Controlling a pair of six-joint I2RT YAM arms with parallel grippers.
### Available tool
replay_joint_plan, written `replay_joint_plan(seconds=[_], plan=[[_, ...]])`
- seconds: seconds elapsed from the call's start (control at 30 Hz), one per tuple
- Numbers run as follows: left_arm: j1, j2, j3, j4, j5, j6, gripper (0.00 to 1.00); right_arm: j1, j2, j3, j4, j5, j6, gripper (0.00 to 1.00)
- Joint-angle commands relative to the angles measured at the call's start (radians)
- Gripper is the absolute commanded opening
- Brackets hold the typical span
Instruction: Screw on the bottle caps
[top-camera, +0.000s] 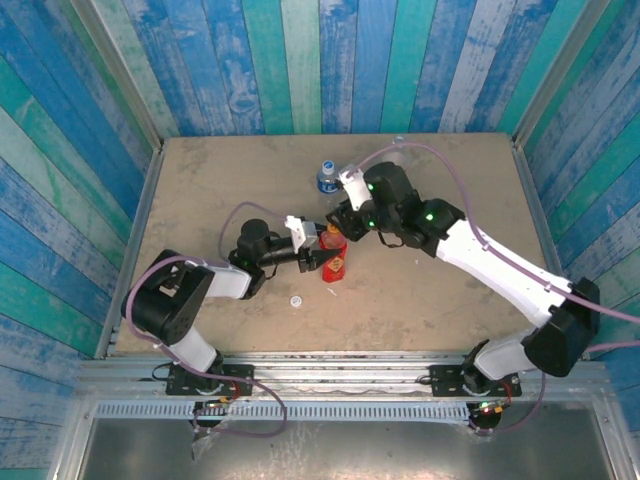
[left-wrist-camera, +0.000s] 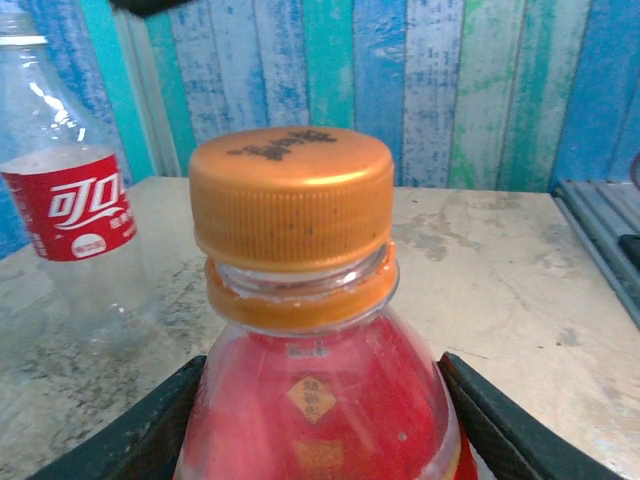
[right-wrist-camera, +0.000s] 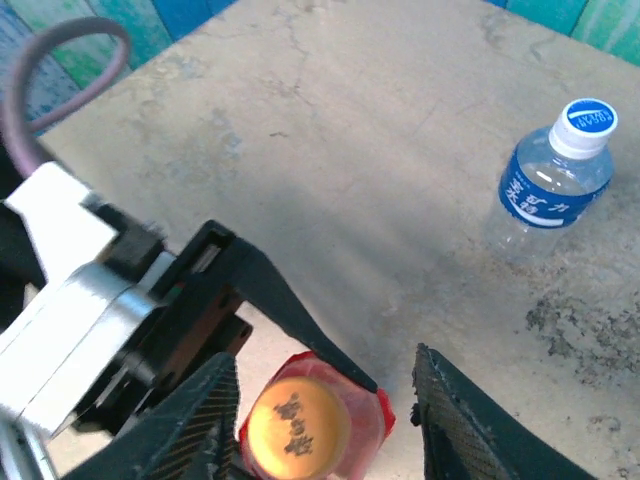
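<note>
The red-and-yellow bottle (top-camera: 333, 262) stands upright mid-table, and my left gripper (left-wrist-camera: 320, 435) is shut on its red shoulder, a dark finger (left-wrist-camera: 515, 425) on each side. An orange cap (left-wrist-camera: 292, 195) sits on its neck. My right gripper (right-wrist-camera: 325, 400) hovers just above that orange cap (right-wrist-camera: 298, 428), open, with a clear gap to the right finger (right-wrist-camera: 470, 430). The blue-label bottle (top-camera: 326, 178) stands behind, capped. The cola bottle (left-wrist-camera: 75, 215) stands at left in the left wrist view. A small white cap (top-camera: 296, 299) lies loose on the table.
Blue and green plank walls (top-camera: 300, 60) close in the tan table (top-camera: 450, 170) on three sides. A metal rail (top-camera: 330, 365) runs along the near edge by the arm bases.
</note>
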Motion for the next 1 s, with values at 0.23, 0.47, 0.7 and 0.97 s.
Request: replay_joint_plan(seconds=[0.23,0.47,0.7,0.97], plan=[[-0.004,-0.046,0.011,-0.101,0.165,-0.052,0.58,-0.006,-0.143,-0.171,0.065,-0.193,-0.395,0.65],[-0.003,-0.051,0.009,-0.123,0.185,-0.029,0.59,-0.015,-0.098,-0.142,0.067,-0.213,-0.437,0.59],[-0.003,-0.062,0.006,-0.144,0.179,-0.007,0.59,-0.027,-0.041,-0.100,0.012,-0.238,-0.441,0.50],[-0.003,-0.068,0.005,-0.151,0.177,-0.001,0.59,-0.031,-0.005,-0.084,-0.012,-0.240,-0.440,0.44]])
